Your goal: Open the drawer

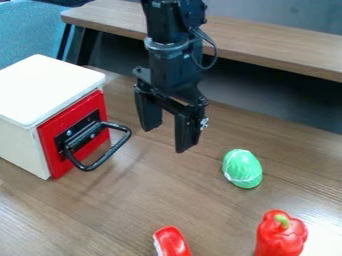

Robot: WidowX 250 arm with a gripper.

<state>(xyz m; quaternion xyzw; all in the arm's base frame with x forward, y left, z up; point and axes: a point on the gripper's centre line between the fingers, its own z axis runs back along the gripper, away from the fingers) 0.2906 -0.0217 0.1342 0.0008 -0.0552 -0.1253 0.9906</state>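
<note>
The gripper (168, 139) hangs in the upper middle of the camera view, its two fingers pointing down and spread apart with nothing between them. To its left stands a white box with a red drawer front (56, 131), which sits flush against the box. A black loop handle (110, 150) sticks out from that front, below and left of the gripper and apart from it.
A green, rounded object (242, 168) lies on the wooden table (200, 200) to the right. Toward the near edge are a red pepper (280, 235) and another red object (171, 242). Behind the arm runs a raised wooden shelf (267, 40).
</note>
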